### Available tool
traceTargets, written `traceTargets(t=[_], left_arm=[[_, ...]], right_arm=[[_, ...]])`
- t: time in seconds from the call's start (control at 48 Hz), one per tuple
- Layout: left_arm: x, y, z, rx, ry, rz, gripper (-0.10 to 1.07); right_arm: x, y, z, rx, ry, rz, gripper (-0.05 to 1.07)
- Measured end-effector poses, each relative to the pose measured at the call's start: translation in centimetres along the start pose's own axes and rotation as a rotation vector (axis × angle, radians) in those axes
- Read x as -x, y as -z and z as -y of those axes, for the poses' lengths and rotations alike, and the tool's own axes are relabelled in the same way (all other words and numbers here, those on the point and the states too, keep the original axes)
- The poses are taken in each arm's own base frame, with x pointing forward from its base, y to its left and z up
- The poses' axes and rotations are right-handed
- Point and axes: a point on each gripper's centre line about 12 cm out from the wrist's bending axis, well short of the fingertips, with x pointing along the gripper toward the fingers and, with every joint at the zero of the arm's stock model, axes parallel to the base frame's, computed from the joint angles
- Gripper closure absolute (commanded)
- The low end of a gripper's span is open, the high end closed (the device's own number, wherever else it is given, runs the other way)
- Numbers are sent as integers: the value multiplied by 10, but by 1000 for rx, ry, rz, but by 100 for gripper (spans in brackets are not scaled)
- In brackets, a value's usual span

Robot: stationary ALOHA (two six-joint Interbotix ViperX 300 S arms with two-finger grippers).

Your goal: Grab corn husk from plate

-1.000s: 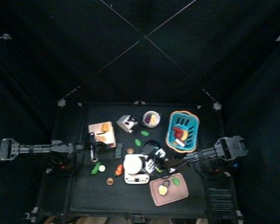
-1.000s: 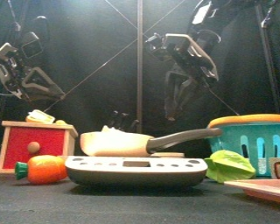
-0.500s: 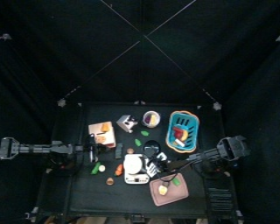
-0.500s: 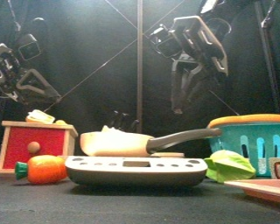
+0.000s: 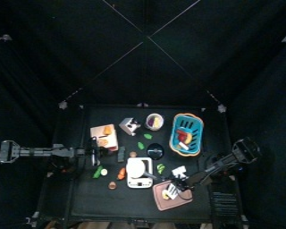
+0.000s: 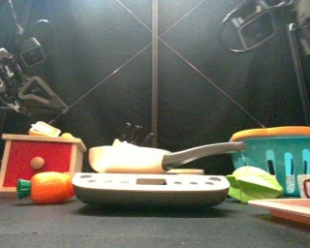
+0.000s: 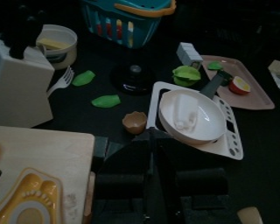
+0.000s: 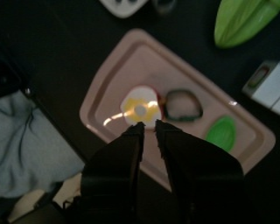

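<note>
The pink plate (image 8: 125, 66) lies at the table's front right, also in the top view (image 5: 181, 200) and left wrist view (image 7: 257, 98). On it is the small pale yellowish apple half (image 8: 139, 107), a yellow spot from above (image 5: 171, 189). Red skin shows at its side. My right gripper (image 8: 150, 128) hangs just above the apple half with its jaws open and holds nothing; from above it is over the plate (image 5: 178, 187). My left gripper (image 7: 153, 140) rests shut at the table's left side (image 5: 69, 155).
A dark round piece (image 8: 181, 105) and a green piece (image 8: 220, 133) also lie on the plate. A green lettuce leaf (image 8: 248, 17) lies beside it. The white toy stove with a pan (image 5: 136, 170), blue basket (image 5: 186, 131) and red box (image 6: 42, 160) stand around.
My right arm has swung from the table's middle toward the front right and now hangs over the pink plate. In the front view it has left the middle. The left arm has not moved.
</note>
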Motion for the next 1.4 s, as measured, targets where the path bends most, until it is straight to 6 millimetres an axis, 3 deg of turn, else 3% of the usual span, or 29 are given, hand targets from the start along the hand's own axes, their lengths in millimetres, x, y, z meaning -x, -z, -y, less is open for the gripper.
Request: traceTargets(t=[0.188, 0.271, 0.583, 0.979, 1.396], left_arm=[[0, -1, -4, 7, -21, 3, 48], [0, -1, -6, 9, -27, 4, 48], [1, 2, -6, 10, -30, -1, 48], [1, 2, -8, 13, -39, 0, 48], [1, 1, -9, 15, -45, 1, 48]], right_arm=[[0, 16, 10, -104, 63, -54, 13], [1, 23, 15, -113, 125, -62, 10], [-14, 48, 38, -84, 339, -68, 10], [-50, 57, 44, -44, 347, -77, 10], [-62, 61, 49, -42, 306, -81, 19]])
